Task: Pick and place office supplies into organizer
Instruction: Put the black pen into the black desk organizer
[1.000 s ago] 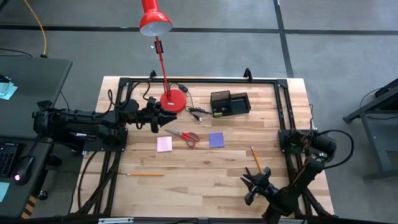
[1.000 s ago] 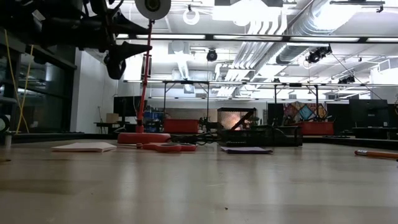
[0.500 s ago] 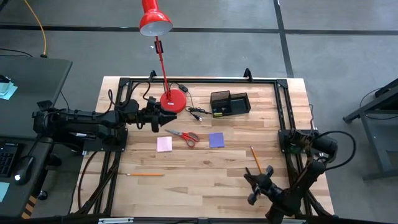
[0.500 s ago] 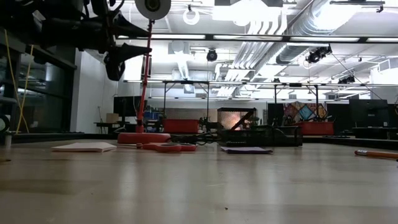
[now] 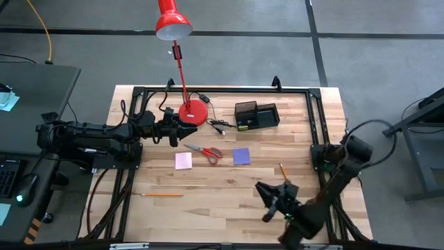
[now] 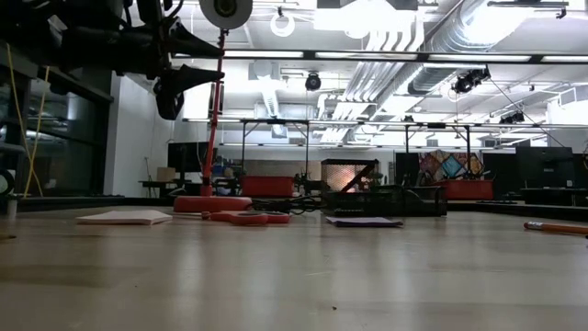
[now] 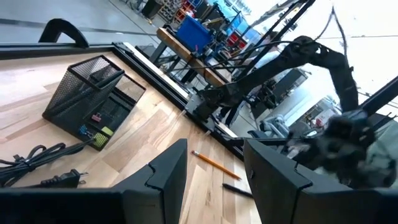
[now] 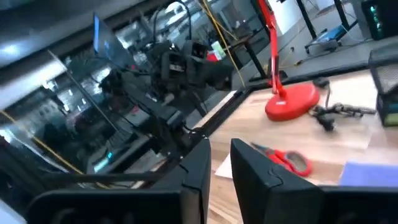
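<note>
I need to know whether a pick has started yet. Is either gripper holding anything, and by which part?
Nothing is held. The left gripper hangs open and empty near the lamp base; the right gripper has only an empty gap between its fingers.

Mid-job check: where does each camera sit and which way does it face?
High: overhead, straight down on the table; both arms, left end effector and right end effector.
Low: table height, level toward the organizer; left arm overhead.
Left wrist: past its open end effector toward organizer and pencil.
Right wrist: past its own end effector toward scissors, lamp base, left arm.
Shared: high, low and left wrist all show the organizer.
</note>
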Controlling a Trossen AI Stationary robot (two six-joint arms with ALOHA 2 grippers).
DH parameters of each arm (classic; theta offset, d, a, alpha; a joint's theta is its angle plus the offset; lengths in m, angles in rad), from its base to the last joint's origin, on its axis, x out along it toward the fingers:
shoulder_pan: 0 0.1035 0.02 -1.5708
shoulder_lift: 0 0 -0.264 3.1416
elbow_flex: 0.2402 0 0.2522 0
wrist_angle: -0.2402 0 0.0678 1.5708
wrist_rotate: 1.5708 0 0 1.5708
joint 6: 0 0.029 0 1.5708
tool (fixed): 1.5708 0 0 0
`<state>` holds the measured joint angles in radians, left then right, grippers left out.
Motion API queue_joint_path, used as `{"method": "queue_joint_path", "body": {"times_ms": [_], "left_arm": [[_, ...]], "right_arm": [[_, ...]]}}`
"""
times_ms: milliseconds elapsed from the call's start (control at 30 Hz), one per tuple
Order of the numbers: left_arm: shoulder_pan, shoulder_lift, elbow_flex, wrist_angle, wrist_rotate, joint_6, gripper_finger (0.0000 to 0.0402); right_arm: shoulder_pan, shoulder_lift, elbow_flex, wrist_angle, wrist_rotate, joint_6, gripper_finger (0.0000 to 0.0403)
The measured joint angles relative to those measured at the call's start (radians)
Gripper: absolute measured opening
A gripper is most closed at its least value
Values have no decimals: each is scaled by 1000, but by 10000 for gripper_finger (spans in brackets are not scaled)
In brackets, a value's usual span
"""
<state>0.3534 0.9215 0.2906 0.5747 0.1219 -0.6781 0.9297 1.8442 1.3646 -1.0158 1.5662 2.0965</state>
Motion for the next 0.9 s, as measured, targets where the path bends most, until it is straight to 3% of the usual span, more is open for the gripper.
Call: {"method": "queue_joint_path", "body": {"times_ms": [200, 433, 567, 700, 900], "left_arm": [[0, 0, 0, 3, 2, 17, 145], [0, 0, 0, 2, -14, 27, 145], [0, 0, 0, 4, -22, 56, 145], [0, 0, 0, 4, -21, 73, 145], [0, 0, 0, 3, 1, 74, 145]], "right_arm": [[-55, -87, 285, -109, -22, -299, 53], [-59, -156, 475, -246, 5, -304, 57], [-67, -211, 446, -383, 5, -149, 79], [-65, -274, 335, -553, 4, 91, 116], [-16, -445, 72, -492, 7, 190, 152]]}}
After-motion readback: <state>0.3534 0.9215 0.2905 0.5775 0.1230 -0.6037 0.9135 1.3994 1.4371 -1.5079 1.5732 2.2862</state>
